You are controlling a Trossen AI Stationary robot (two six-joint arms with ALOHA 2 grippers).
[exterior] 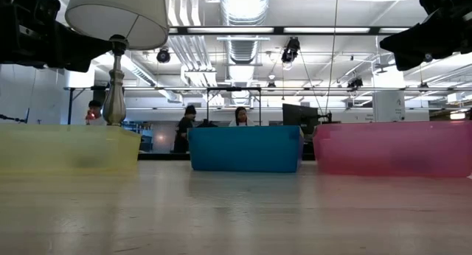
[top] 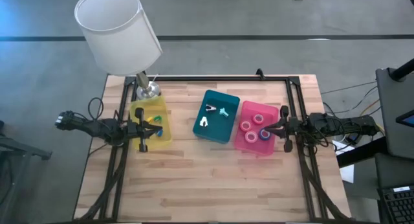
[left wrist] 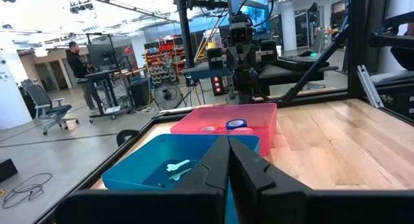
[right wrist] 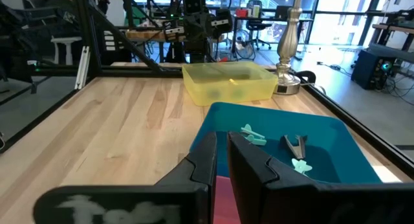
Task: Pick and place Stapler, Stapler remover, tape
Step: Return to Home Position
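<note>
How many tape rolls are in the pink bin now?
4, all in the pink bin, seen in the high view: upper red-pink roll, left red-pink roll toward the teal bin, lower red-pink roll, and blue-purple roll nearest the right pincer. None appears hidden.

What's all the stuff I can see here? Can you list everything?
Lamp: one, white shade, table's far left corner.
Yellow bin: one, left; small coloured things inside, count unclear.
Teal bin: one, middle.
Small tools: three, in teal bin.
Pink bin: one, right.
Tape rolls: four, three red-pink, one blue-purple, in pink bin.
Table: one, pale wood.
People: a few, room behind.
Left gripper: dark, over yellow bin.
Right gripper: dark, at pink bin's right edge.
</note>
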